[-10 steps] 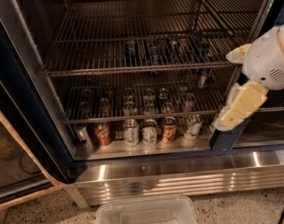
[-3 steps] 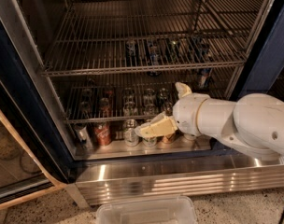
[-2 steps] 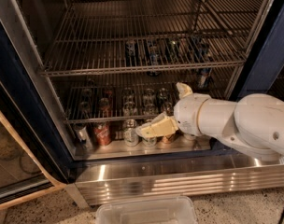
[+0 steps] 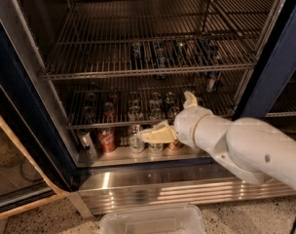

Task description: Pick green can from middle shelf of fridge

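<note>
The fridge stands open with its wire racks bare at the front. The middle shelf is the chrome rack across the centre. Below the lower rack a row of cans stands on the pale floor: a red can, a white can and others. My gripper hangs in front of this row, pointing left and covering most of the can under it. I cannot tell whether that one is the green can. A dark can shows farther back on the right.
More cans show dimly through the rack rods at the back. A shiny steel base panel runs below the opening. A clear plastic bin sits on the floor in front. The dark blue door frame stands at the right.
The arm came from the right side of the opening down and left to the front row of cans. Over the last second it has kept moving.
</note>
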### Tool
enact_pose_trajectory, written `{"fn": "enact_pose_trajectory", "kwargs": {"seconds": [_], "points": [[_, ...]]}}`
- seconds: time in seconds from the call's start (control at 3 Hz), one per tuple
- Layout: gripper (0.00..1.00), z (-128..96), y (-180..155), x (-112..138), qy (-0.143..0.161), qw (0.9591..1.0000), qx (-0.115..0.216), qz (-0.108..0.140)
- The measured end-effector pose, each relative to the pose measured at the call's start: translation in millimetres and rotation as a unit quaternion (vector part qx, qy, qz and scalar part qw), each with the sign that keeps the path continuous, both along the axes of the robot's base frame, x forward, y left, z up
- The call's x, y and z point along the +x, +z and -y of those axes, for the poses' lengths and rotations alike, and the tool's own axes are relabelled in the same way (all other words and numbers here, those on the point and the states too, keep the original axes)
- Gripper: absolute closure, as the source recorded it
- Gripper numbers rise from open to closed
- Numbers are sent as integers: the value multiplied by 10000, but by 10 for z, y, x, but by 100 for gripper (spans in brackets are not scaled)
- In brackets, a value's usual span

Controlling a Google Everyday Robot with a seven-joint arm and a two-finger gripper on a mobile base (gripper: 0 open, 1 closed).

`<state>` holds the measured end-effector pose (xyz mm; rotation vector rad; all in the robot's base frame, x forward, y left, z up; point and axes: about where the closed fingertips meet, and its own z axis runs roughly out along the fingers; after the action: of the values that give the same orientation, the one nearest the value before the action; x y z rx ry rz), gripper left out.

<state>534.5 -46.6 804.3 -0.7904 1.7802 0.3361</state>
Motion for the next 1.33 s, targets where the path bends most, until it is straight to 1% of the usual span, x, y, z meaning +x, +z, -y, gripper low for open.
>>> {"fn": "enact_pose_trajectory", "kwargs": {"seconds": [0.33, 0.67, 1.0, 1.33], "points": [[0, 415, -171, 131, -648, 9965, 129, 518], [0, 540, -33, 211, -983, 9879, 553, 1066], [0, 297, 43, 216, -807, 9852, 1040, 1100], [0, 284, 30, 284, -921, 9828, 1070, 1193]]}}
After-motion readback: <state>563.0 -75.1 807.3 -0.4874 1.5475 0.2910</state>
